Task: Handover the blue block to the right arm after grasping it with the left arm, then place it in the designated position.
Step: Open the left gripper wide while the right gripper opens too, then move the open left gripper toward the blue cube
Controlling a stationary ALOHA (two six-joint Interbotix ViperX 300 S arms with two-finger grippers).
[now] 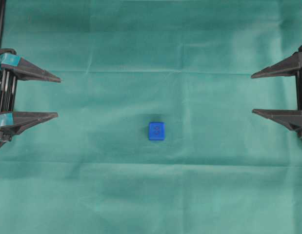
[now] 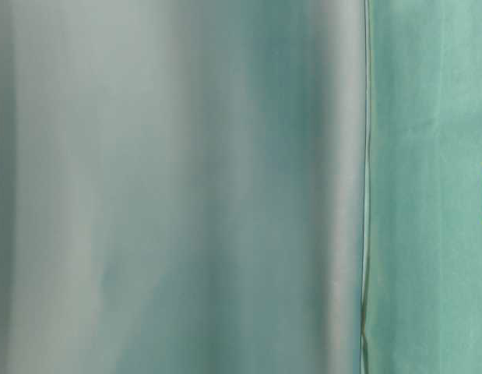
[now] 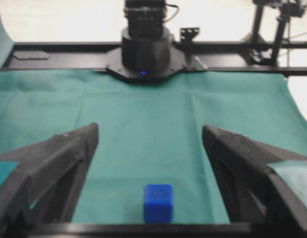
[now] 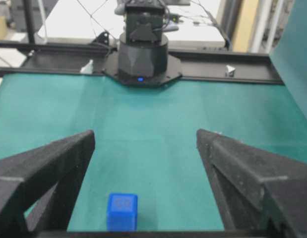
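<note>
Left gripper (image 1: pixel 58 96) sits at the left edge of the cloth (image 1: pixel 151 48), teal-banded fingers spread wide, nothing between them. In the middle, a touch toward the bottom of the overhead view, the block (image 1: pixel 156 131) rests flat on the cloth, well apart from both arms. Over on the right, the right gripper (image 1: pixel 252 93) is just as wide open and just as empty.

Now the risks. That block is small against those pointed fingers, so a slightly off-line approach could nudge it away or pinch it on a corner and pop it loose. At the handover, two sets of tips crowd one little cube: release early and it drops. And the target square? I can't make out its dots here.
</note>
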